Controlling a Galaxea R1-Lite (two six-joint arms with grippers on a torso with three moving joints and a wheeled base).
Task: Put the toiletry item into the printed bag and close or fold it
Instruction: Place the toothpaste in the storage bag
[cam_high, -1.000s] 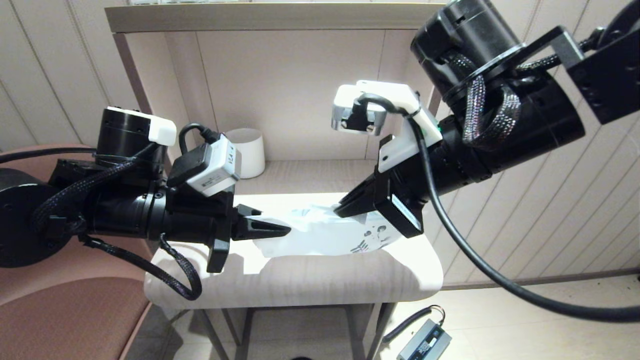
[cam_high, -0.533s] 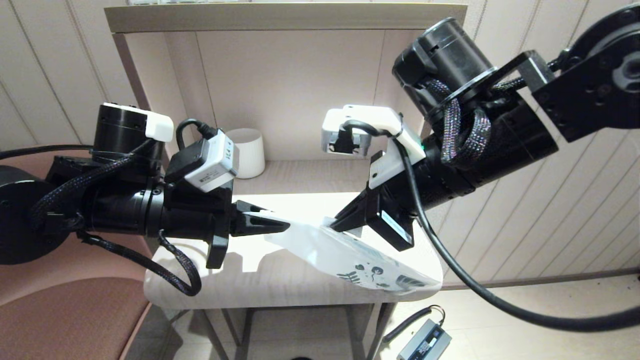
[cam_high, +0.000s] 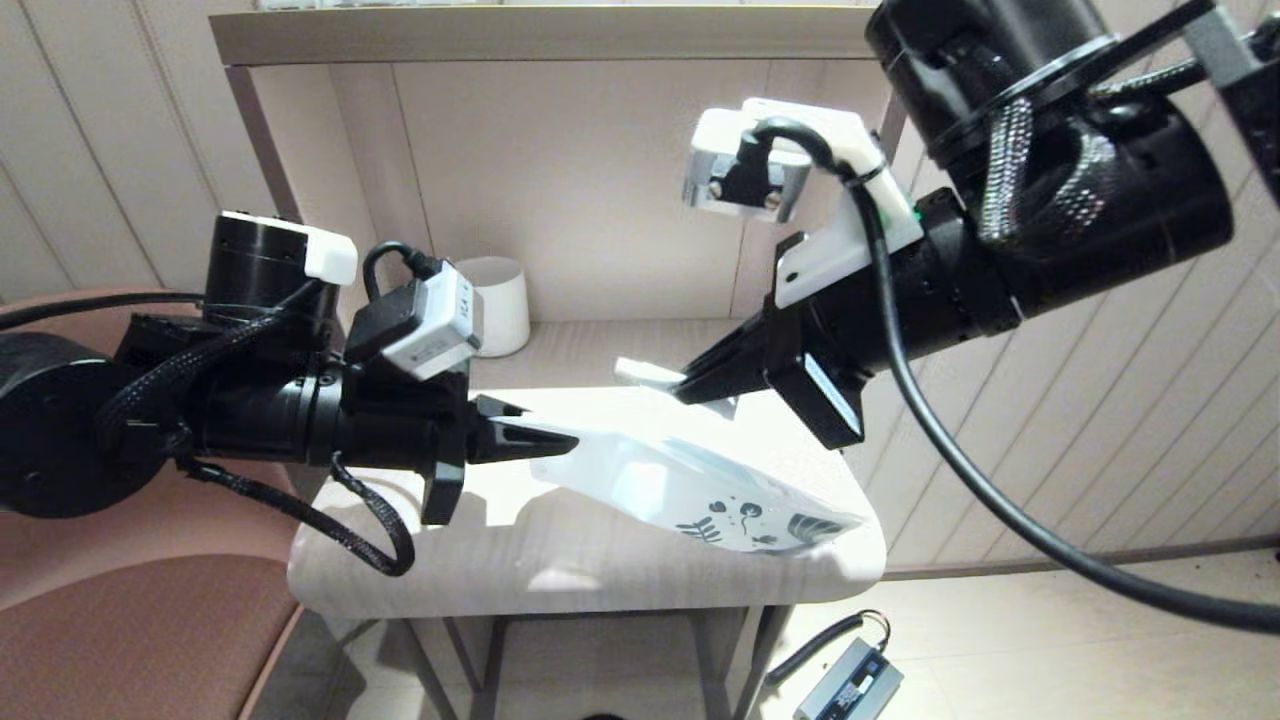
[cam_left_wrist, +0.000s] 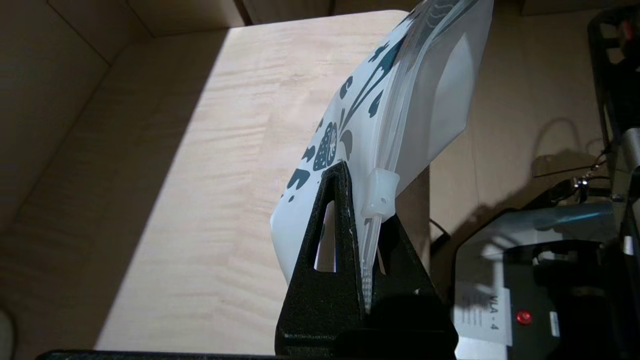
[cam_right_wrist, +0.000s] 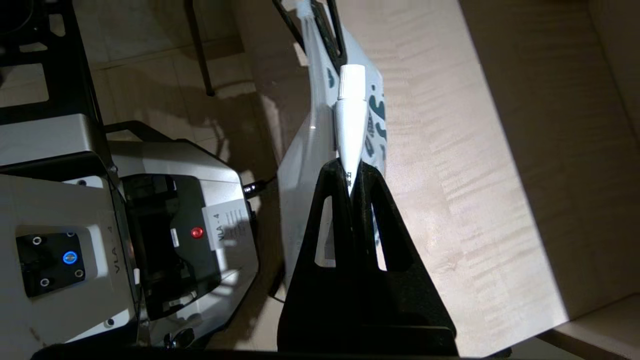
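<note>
Holding, nearest me: my left hand (cam_high: 560, 443), clenched on the zip-top corner of the bag (cam_high: 690, 490). In the left wrist view the fingers (cam_left_wrist: 332, 235) pinch the zip edge just beside the white slider (cam_left_wrist: 380, 192).

Item: bag, white soft pouch, dark leaf-and-flower print at its far-right end. It slopes from my left hand down toward the right front edge of the tabletop (cam_high: 560, 560); I cannot tell whether the printed end touches the surface. A paler rectangular patch shows through its side.

Item: tabletop, pale wood grain, rounded corners, brightly lit in the middle.

Item: my right hand (cam_high: 690, 385), raised above the bag and apart from it, clenched on a small white tube (cam_high: 645, 373). In the right wrist view the tube (cam_right_wrist: 348, 125) juts out from between the fingers (cam_right_wrist: 330, 200), ribbed cap foremost, its cap end pointing toward my left hand, with the bag below it.

Item: white mug (cam_high: 497, 303), standing on the lower shelf (cam_high: 620, 345) behind the tabletop, at its left, partly hidden by my left wrist camera.

Item: grey power brick with cable (cam_high: 850, 680), on the floor under the right corner of the tabletop.
</note>
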